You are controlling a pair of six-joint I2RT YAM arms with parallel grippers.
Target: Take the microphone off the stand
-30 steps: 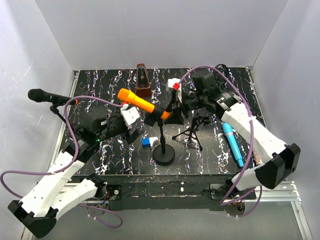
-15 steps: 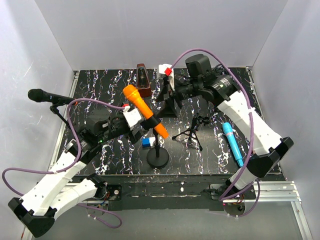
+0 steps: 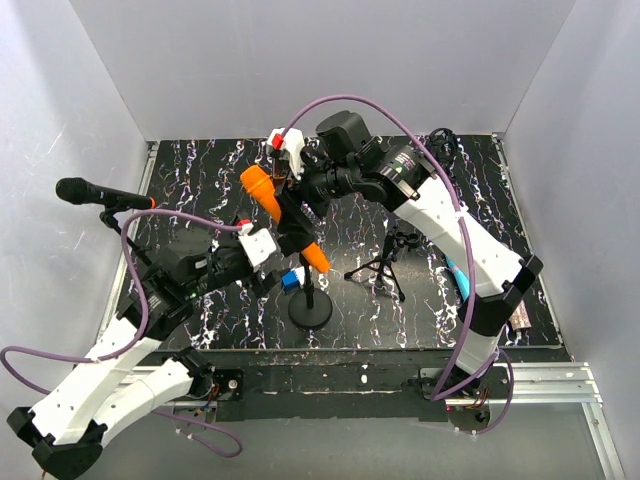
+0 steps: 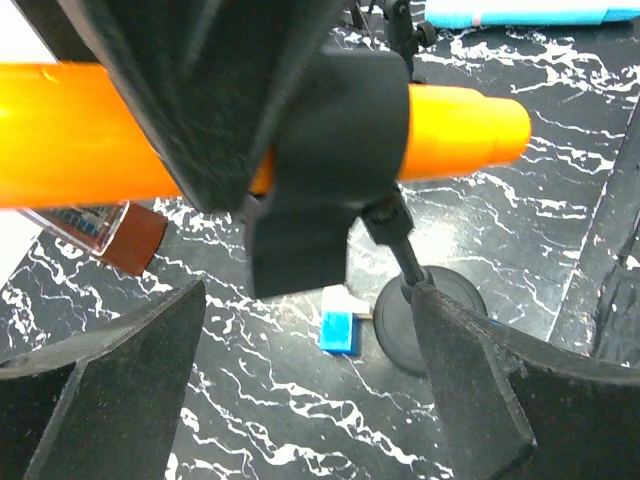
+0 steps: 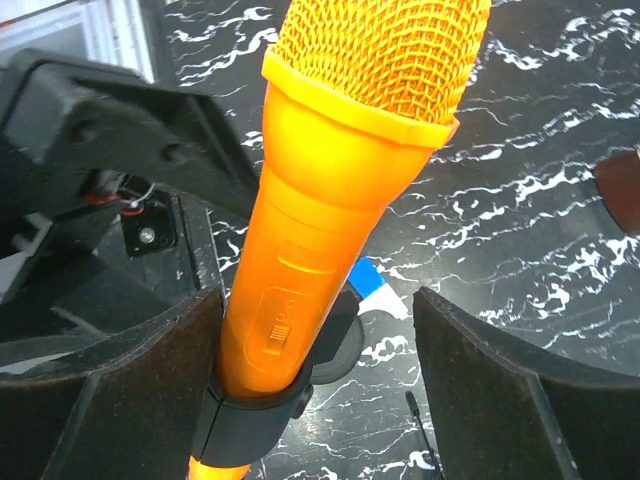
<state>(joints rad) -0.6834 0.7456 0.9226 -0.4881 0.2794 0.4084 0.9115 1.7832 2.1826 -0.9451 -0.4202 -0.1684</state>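
The orange microphone [image 3: 262, 192] sits tilted in the black clip [image 5: 250, 420] of a round-based stand [image 3: 310, 310], head up and to the left. My right gripper [image 3: 292, 205] is open and straddles the microphone's body [image 5: 340, 200]. The microphone lies against the left finger [image 5: 110, 400], with a gap to the right finger. My left gripper [image 3: 268, 265] is open and empty, beside the stand. In the left wrist view the clip [image 4: 330, 150] and microphone tail [image 4: 470, 120] hang above its fingers [image 4: 480, 390], with the stand base [image 4: 430, 320] beyond.
A small blue block [image 3: 291, 283] lies beside the stand base. A black microphone [image 3: 95, 192] on its own stand is at the far left. A small black tripod [image 3: 385, 255] and a cyan microphone [image 3: 462, 282] are right of centre. A brown metronome [image 4: 120, 235] stands behind.
My right arm swung left and came up over the orange microphone. The microphone tipped more upright and the stand shifted left. My left gripper moved a little toward the stand.
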